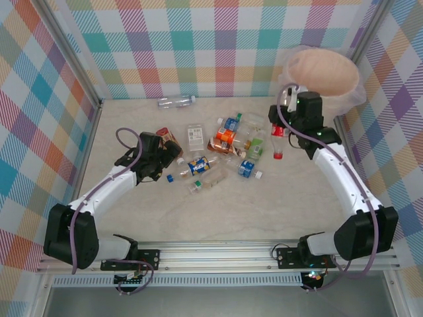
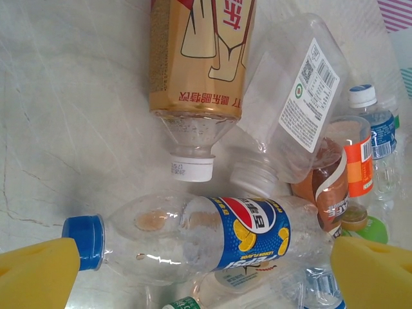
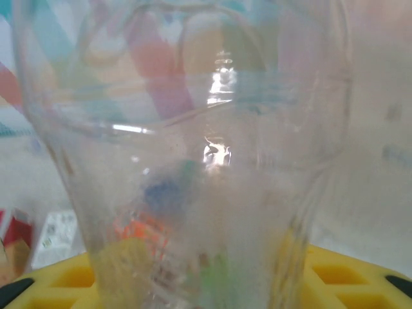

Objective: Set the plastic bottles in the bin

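Several plastic bottles (image 1: 228,142) lie in a loose heap mid-table. My left gripper (image 1: 168,155) hovers open at the heap's left side. Its yellow fingers (image 2: 38,273) straddle a blue-labelled Pepsi bottle (image 2: 212,238) with a blue cap (image 2: 85,241), without touching it. A gold-labelled bottle (image 2: 199,58) and a clear one with a white label (image 2: 302,96) lie just beyond. My right gripper (image 1: 285,115) is raised and shut on a clear bottle (image 1: 278,130) with a red label, red cap hanging down, close to the left of the cream bin (image 1: 324,72). That bottle (image 3: 193,161) stands between my yellow fingers (image 3: 347,277).
One clear bottle (image 1: 175,101) lies alone by the back wall. Checkered walls enclose the table on the left, the back and the right. Bare tabletop (image 1: 231,211) stretches between the heap and the arm bases.
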### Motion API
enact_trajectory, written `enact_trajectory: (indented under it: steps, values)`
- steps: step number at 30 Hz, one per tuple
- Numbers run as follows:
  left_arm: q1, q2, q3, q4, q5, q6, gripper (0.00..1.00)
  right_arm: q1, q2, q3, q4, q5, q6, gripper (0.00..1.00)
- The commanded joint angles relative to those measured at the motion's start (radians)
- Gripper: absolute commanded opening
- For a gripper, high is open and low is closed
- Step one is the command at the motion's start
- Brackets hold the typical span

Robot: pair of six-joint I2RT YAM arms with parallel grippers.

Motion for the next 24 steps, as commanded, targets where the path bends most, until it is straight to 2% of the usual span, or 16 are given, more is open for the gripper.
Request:
enact_trajectory:
  steps: [1, 8, 13, 19, 24]
  values:
    - [0.010, -0.031, -0.006, 0.011, 0.011, 0.010, 1.00, -0.009, 0.037, 0.136, 0.081, 0.011, -0.063, 0.44]
    - [0.010, -0.053, -0.004, -0.024, -0.013, 0.010, 1.00, -0.058, 0.172, 0.407, 0.106, 0.072, -0.114, 0.44]
    - [0.010, -0.064, -0.001, -0.032, -0.022, 0.016, 1.00, -0.126, 0.282, 0.600, 0.127, 0.189, -0.105, 0.44]
    - [0.009, -0.063, 0.002, -0.042, -0.023, 0.016, 1.00, -0.193, 0.385, 0.675, 0.262, 0.272, -0.115, 0.44]
    - [0.010, -0.065, 0.004, -0.050, -0.024, 0.017, 1.00, -0.216, 0.484, 0.757, 0.247, 0.273, -0.153, 0.46]
